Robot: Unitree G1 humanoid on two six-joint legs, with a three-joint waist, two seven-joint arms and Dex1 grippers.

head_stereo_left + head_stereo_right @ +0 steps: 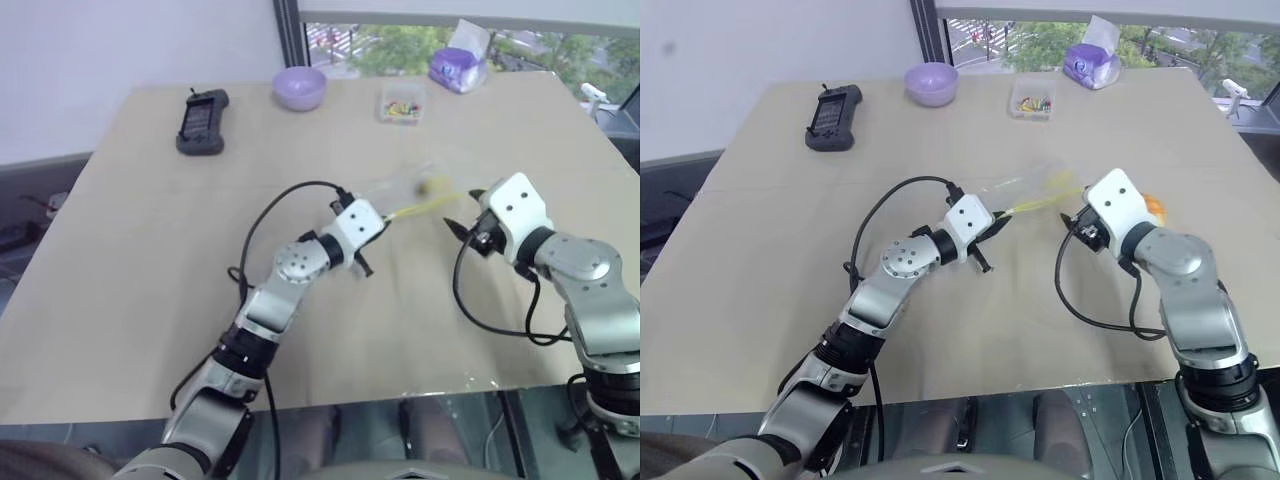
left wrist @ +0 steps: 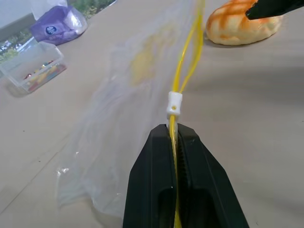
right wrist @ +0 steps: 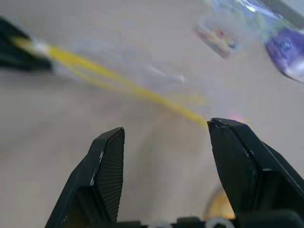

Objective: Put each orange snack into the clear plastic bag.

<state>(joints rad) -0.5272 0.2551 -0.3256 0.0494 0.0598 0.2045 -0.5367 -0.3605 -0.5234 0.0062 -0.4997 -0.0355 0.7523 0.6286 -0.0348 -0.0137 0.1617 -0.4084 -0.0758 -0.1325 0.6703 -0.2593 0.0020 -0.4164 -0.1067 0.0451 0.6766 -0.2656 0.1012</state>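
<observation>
Left wrist view: left gripper (image 2: 175,142) pinching the yellow strip (image 2: 183,71) of the clear plastic bag (image 2: 123,118) — fingers squeezed tight on it, holding the bag up off the table (image 1: 150,250). Right gripper (image 3: 164,142) hanging just beside the far end of that strip, fingers spread wide, holding nothing. Orange snack (image 2: 242,23) sitting on the table close to the right gripper — outside the bag. Farther back, resting near the table's far edge: small clear box (image 1: 402,102), purple bowl (image 1: 300,87), purple packet (image 1: 457,68), black handheld device (image 1: 202,121).
</observation>
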